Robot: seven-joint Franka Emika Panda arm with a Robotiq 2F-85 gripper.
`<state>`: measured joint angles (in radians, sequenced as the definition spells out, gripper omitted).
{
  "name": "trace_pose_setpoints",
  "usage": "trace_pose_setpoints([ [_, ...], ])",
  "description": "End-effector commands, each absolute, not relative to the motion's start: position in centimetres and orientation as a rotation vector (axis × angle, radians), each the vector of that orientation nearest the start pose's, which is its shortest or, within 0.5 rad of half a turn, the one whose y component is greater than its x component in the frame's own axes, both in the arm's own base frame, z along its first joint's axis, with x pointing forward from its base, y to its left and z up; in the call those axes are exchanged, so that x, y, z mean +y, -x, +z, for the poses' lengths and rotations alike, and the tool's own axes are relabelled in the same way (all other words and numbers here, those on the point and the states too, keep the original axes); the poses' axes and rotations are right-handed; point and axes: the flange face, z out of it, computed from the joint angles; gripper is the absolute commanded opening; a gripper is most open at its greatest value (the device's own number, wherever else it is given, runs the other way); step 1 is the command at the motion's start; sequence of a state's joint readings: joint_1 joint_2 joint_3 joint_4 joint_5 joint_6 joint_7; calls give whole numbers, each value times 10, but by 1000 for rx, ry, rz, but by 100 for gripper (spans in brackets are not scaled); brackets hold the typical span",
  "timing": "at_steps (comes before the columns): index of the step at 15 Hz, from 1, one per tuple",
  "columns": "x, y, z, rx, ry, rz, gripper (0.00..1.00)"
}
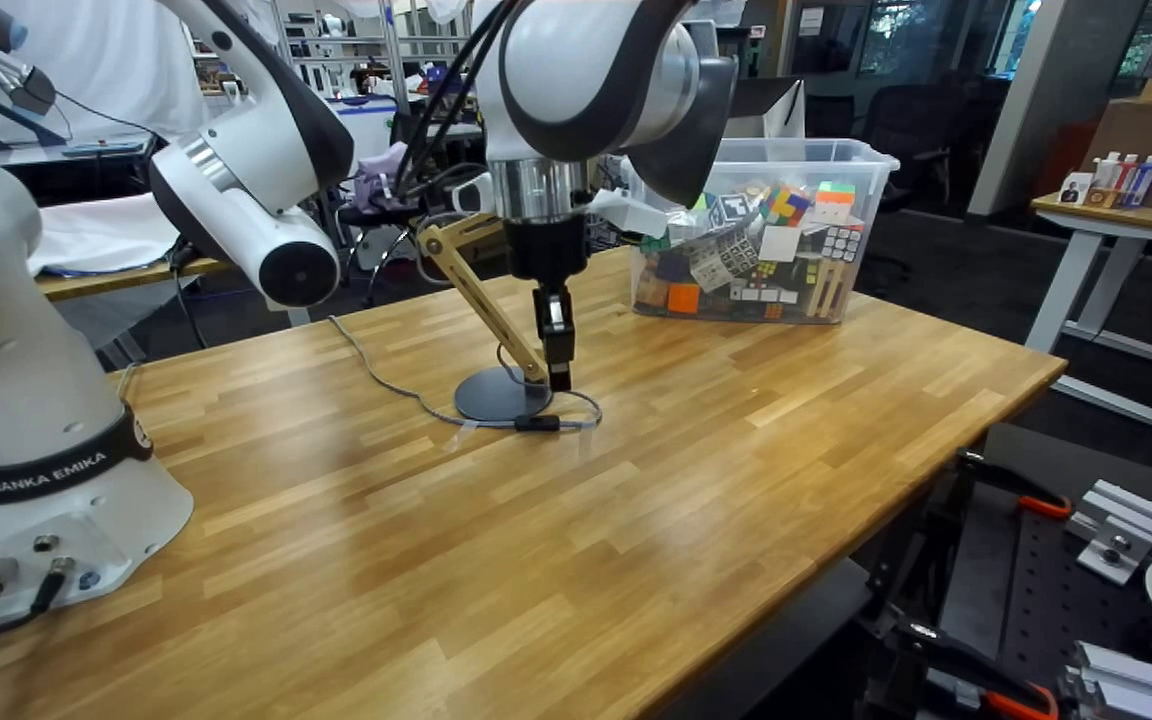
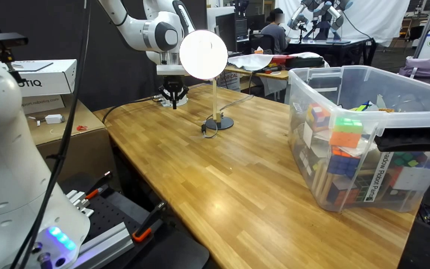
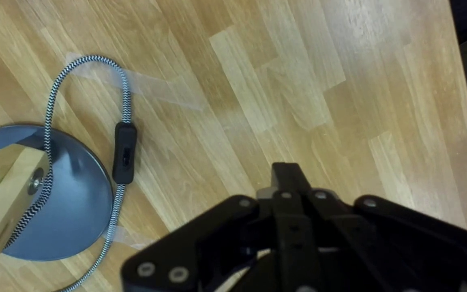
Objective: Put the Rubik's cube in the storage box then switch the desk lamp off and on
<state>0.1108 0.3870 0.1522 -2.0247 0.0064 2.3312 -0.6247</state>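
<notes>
Wooden worktop [image 1: 536,540] with a lit desk lamp [image 2: 203,55]; near the lamp, empty jaws hover pressed together and, if lowered askew, could miss its inline cord switch [image 3: 125,153]

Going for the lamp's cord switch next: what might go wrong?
The shut gripper sits to one side of the switch, so pressing straight down would probably hit the tabletop. The lamp's wooden arm stands beyond the switch; overshooting might bump it. The looped cord might shift under a sideways push.
</notes>
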Motion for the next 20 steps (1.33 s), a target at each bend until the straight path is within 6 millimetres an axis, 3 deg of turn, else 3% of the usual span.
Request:
trace_pose_setpoints([
  [1,153,-585,247,-1267,2801,87,0],
  [14,134,-621,211,-1223,2880,122,0],
  [20,142,-628,185,-1214,2857,150,0],
])
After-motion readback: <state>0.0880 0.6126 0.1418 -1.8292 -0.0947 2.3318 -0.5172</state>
